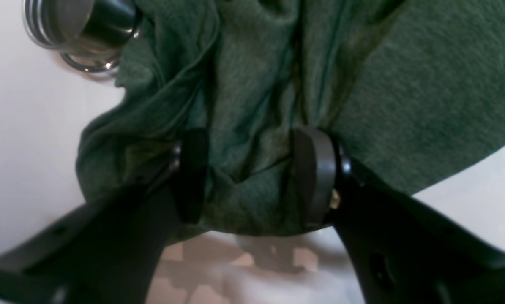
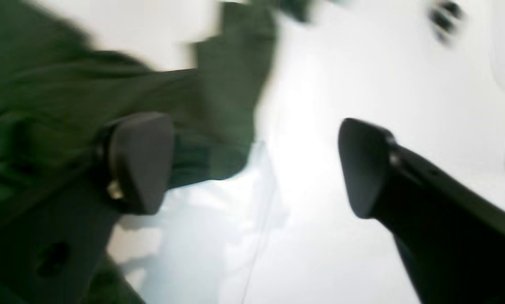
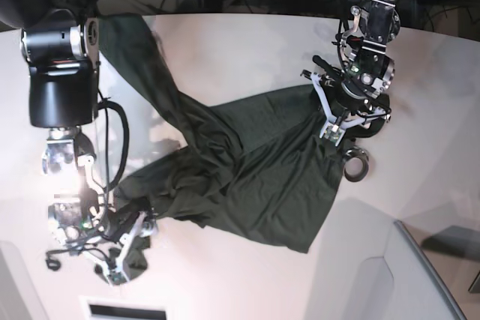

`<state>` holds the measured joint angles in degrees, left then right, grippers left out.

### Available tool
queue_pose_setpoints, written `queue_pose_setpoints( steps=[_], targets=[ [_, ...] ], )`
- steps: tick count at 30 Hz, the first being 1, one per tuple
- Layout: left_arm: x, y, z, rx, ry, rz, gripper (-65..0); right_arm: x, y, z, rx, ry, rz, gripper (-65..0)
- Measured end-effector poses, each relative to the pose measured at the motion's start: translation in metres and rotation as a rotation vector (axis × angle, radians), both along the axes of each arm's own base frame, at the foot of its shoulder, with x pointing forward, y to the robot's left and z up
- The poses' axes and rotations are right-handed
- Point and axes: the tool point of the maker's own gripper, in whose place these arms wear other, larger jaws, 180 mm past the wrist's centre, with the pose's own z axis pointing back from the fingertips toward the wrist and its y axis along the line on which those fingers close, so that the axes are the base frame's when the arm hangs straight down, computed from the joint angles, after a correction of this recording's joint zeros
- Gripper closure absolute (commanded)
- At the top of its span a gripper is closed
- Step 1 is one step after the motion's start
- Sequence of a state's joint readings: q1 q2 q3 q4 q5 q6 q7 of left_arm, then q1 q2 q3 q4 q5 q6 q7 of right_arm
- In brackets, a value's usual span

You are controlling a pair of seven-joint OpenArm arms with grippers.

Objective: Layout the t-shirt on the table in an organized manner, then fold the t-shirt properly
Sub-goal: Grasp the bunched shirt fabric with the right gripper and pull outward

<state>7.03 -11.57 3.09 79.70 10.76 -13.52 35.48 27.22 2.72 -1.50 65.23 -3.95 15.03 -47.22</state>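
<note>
Left gripper (image 1: pixel 250 177) clamps bunched fold of dark green t-shirt (image 3: pixel 255 170); right gripper (image 2: pixel 256 164) wide, holding nothing.

**Three cameras around one t-shirt**

The base view looks steeply down from above on the white table (image 3: pixel 247 43), far enough off to take in the whole dark green t-shirt (image 3: pixel 247 177) and both arms.

The left wrist camera sits just behind the left gripper (image 1: pixel 252 177), facing along its fingers, with the t-shirt (image 1: pixel 256 84) filling most of the picture (very close).

The right wrist camera looks past the right gripper (image 2: pixel 256 164) at the t-shirt (image 2: pixel 66 101) edge and the table (image 2: pixel 362 63); its picture is blurred.

All three views share the t-shirt.
</note>
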Motion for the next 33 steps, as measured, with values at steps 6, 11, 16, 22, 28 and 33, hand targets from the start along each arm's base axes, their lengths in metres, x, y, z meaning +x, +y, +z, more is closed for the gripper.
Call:
queue_pose_setpoints(
  steps=[6, 11, 16, 22, 28, 33],
  targets=[
    [-0.002, 0.000, 0.001, 0.005, 0.007, 0.001, -31.9, 0.017, 0.015, -0.046, 0.083, 0.077, -0.012, -57.6],
    [-0.003, 0.000, 0.000, 0.004, 0.010, 0.000, -31.9, 0.023, 0.013, -0.058, 0.098, 0.091, -0.051, -57.8],
    [-0.004, 0.000, 0.000, 0.005, 0.011, 0.001, -31.9, 0.022, 0.012, -0.066, 0.106, 0.080, -0.058, -37.8],
    [-0.004, 0.000, -0.001, 0.004, 0.013, 0.002, -31.9, 0.012, -0.025, -0.074, 0.072, 0.108, -0.069, -7.8],
    [-0.004, 0.000, -0.001, 0.005, 0.013, 0.002, -31.9, 0.002, -0.096, -0.062, 0.032, 0.143, -0.111, -3.6],
    [-0.003, 0.000, 0.000, 0.004, 0.009, 0.000, -31.9, -0.002, -0.149, -0.048, 0.073, 0.094, -0.254, -5.7]
  ],
)
